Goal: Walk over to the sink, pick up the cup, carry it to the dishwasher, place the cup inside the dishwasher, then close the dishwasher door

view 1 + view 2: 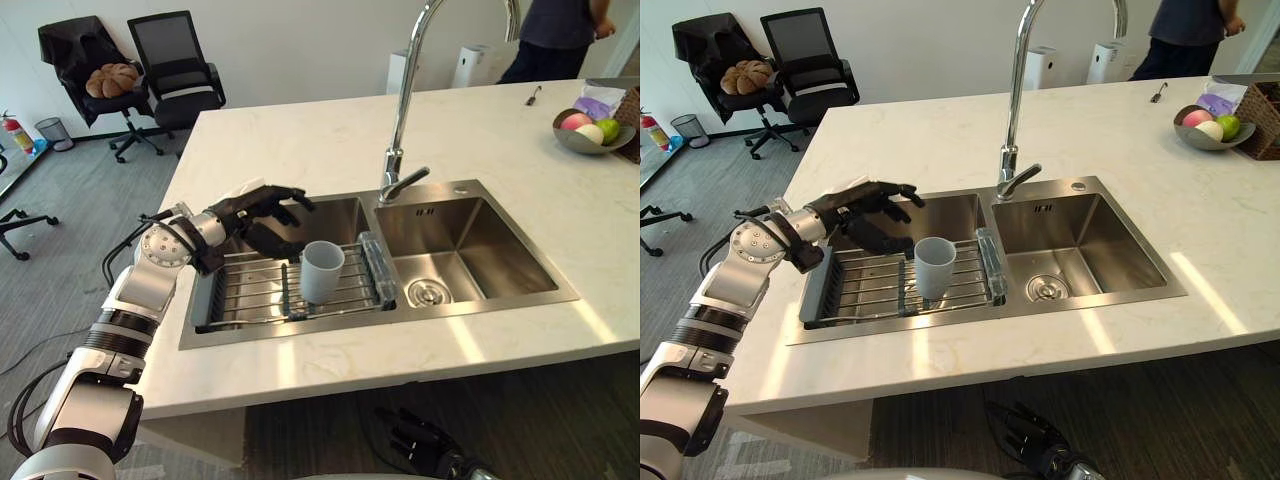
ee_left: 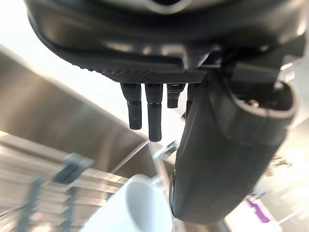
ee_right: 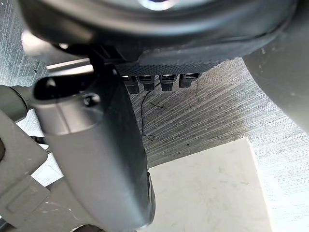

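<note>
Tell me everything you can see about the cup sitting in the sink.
The cup is a plain, pale grey-white tumbler with smooth, slightly tapered walls and no handle in sight; it looks like plastic or ceramic. It stands upright, mouth up, on the wire rack laid across the left basin of the steel sink. The left hand, fingers open, hovers beside it on the robot's left, thumb close to its wall; whether they touch cannot be told.

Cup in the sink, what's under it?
The cup stands on a wire rack lying across the left sink basin. The spot directly beneath it is covered.
</note>
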`<state>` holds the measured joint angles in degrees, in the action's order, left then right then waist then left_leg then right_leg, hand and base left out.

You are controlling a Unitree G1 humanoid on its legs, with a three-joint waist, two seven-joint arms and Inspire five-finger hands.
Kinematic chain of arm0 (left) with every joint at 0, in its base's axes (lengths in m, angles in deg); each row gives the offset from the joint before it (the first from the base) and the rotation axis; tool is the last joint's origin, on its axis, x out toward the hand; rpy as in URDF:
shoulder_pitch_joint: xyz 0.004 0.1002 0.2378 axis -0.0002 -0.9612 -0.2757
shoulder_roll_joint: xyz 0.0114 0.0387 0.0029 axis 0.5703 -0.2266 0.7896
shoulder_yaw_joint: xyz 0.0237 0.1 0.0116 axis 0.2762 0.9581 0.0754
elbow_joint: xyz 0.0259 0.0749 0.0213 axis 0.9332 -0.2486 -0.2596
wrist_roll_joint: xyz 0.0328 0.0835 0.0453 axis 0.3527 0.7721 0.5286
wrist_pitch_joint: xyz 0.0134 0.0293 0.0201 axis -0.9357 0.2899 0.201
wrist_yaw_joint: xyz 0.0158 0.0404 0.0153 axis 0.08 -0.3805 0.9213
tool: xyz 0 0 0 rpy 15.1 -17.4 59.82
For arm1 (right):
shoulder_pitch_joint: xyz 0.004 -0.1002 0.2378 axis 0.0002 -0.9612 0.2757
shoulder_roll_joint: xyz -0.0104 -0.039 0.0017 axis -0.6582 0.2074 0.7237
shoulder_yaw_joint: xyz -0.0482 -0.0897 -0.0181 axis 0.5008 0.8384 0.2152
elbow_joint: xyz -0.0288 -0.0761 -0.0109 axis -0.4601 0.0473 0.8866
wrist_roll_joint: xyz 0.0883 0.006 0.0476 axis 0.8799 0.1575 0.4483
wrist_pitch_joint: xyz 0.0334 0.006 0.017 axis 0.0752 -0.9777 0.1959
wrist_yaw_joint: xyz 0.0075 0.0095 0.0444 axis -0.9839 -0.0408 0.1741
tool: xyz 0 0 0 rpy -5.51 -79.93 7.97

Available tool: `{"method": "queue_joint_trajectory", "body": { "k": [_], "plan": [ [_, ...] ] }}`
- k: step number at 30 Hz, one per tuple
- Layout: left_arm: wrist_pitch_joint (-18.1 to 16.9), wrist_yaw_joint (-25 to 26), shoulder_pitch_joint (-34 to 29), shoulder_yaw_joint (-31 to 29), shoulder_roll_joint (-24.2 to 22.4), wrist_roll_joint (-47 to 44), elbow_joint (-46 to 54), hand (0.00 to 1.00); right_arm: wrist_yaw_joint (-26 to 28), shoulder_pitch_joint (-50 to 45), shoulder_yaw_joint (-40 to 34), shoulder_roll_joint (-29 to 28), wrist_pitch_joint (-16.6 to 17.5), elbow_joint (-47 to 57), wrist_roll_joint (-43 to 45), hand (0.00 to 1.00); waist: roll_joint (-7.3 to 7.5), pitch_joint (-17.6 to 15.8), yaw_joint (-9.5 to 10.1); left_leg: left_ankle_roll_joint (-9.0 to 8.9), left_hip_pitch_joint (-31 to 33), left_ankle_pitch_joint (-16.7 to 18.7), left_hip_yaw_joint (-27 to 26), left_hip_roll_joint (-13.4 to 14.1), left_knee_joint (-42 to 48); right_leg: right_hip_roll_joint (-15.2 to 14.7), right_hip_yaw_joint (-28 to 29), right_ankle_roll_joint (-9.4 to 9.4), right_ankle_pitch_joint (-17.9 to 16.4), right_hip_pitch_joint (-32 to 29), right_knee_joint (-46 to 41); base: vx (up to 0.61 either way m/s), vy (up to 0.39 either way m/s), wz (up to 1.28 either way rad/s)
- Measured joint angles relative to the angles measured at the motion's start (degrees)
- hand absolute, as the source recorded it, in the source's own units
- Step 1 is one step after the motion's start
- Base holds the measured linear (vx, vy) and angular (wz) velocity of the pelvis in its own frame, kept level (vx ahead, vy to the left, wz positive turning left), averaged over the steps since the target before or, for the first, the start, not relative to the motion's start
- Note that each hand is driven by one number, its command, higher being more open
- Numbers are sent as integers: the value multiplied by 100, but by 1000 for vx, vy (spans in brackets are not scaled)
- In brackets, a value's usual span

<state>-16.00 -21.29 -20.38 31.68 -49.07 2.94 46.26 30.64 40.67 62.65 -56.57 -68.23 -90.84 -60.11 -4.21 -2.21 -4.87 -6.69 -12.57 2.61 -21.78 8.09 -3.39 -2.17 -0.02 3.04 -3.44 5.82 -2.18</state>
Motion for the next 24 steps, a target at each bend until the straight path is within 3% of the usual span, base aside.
{"method": "queue_joint_trajectory", "body": {
  "k": [9, 10, 24],
  "plan": [
    [-123, 59, -373, -149, -37, 309, 194, 0, -12, -41, 5, 1, 0, -5, 0, 100, 12, 5, 111, 17, 27, 12, 96, 25, 56, 7, -78, -20, -79, -8, -113, -42, -31, 6],
    [-101, 59, -436, -149, -37, 332, 194, 100, -15, -41, 8, 1, 0, -5, 0, 100, 17, 8, 113, 18, 37, 13, 100, 22, 61, 6, -78, -20, -79, -18, -116, -38, -22, -1],
    [118, 92, -1052, -159, -473, 251, 867, 100, -84, -40, 13, -25, -7, -31, 0, 100, 126, 55, 237, 25, 88, 15, 78, 17, 81, 13, -37, -20, -79, -101, -152, -12, -6, -1]
  ]
}}
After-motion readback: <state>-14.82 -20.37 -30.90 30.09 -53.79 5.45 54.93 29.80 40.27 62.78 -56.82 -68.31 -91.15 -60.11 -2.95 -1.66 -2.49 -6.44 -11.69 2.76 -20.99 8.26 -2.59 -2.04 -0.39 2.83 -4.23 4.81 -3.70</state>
